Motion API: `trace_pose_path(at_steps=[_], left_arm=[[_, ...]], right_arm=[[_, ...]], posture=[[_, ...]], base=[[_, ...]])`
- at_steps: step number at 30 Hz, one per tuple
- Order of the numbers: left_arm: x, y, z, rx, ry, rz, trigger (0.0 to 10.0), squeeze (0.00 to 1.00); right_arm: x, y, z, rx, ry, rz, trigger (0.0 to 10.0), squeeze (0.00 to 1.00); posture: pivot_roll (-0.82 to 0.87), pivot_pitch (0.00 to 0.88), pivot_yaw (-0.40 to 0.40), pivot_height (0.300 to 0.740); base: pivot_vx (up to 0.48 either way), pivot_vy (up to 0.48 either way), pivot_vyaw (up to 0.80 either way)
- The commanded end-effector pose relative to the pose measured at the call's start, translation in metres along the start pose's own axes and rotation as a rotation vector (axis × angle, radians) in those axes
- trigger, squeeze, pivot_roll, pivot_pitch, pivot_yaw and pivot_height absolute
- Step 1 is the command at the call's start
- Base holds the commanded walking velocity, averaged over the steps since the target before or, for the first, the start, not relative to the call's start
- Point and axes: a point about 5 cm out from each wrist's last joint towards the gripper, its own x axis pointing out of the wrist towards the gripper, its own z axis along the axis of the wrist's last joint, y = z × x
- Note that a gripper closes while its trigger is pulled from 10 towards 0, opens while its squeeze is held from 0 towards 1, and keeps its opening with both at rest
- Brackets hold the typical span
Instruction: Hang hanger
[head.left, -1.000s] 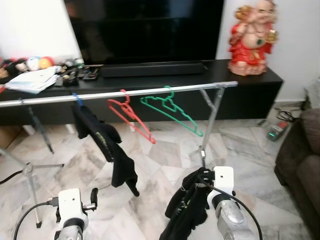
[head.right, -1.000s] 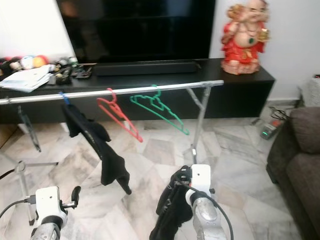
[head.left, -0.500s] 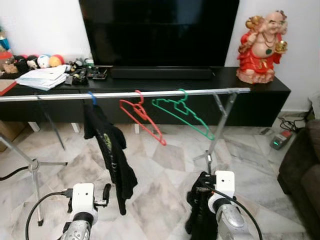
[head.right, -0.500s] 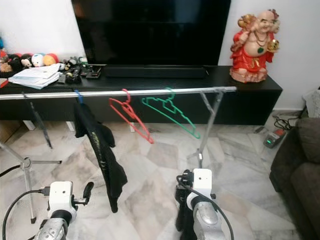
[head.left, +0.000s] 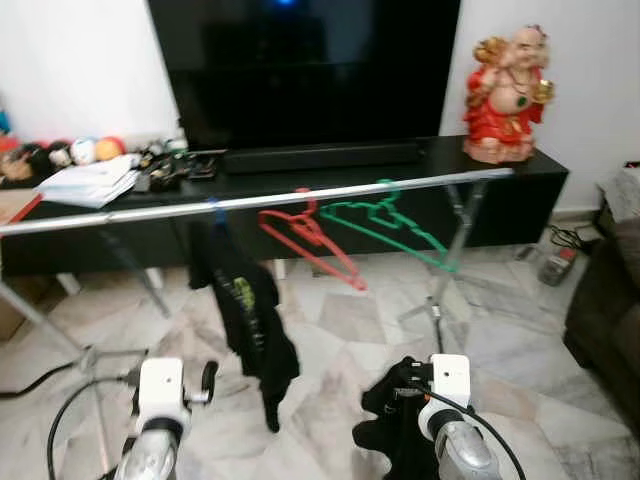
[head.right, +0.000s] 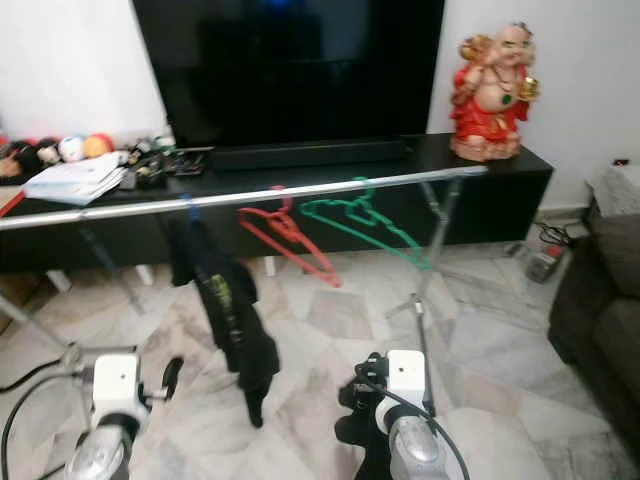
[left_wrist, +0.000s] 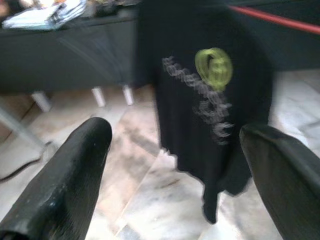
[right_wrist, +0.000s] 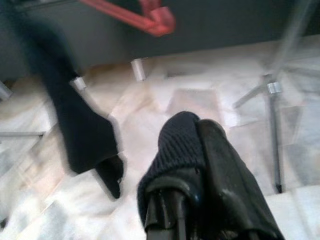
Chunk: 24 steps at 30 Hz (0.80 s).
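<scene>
In the lower right of the frame the right claw (right_wrist: 200, 200) was pinched shut on a dark garment (head.left: 392, 432), low above the marble floor (head.left: 340, 320). The left claw (left_wrist: 175, 165) at lower left was spread wide, holding nothing. Across the middle, the silver rail (head.left: 150, 208) carried a black shirt (head.left: 247, 305), a red hanger (head.left: 308, 235) and a green hanger (head.left: 385, 220).

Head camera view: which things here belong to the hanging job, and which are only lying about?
Job: rail; black garment held by right gripper; hung black shirt; red hanger; green hanger.
Lying about: statue; TV; papers; sofa.
</scene>
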Motion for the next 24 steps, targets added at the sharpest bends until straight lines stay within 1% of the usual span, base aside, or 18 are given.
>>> trace_pose_path(at_steps=[1,7,12,14,20,24], left_arm=[[-0.001,0.008,-0.003,-0.031,0.021,0.047,10.0,0.0],[-0.001,0.009,0.0,-0.044,0.004,0.036,10.0,0.0],[0.0,0.01,-0.001,-0.082,0.018,0.044,10.0,0.0],[0.0,0.011,-0.001,-0.081,0.018,0.039,10.0,0.0],[0.002,0.01,0.002,-0.079,0.009,0.028,10.0,0.0],[0.006,0.011,0.008,-0.083,-0.005,0.032,10.0,0.0]], right_arm=[[0.004,0.009,0.01,-0.018,-0.046,0.038,10.0,0.0],[0.005,0.009,0.006,-0.018,-0.031,0.038,10.0,0.0],[0.005,0.009,0.005,-0.021,-0.026,0.034,10.0,0.0],[0.005,0.008,0.006,-0.024,-0.032,0.028,10.0,0.0],[0.007,0.006,0.009,-0.017,-0.036,0.024,10.0,0.0],[0.007,0.006,0.011,-0.052,-0.045,0.039,10.0,0.0]], posture=[[0.0,0.0,0.068,0.74],[0.0,0.0,0.07,0.74],[0.0,0.0,0.074,0.74],[0.0,0.0,0.076,0.74],[0.0,0.0,0.075,0.74],[0.01,0.0,0.076,0.74]], base=[[0.0,0.0,0.0],[0.0,0.0,0.0],[0.0,0.0,0.0],[0.0,0.0,0.0],[0.301,0.0,0.0],[0.34,0.0,0.0]])
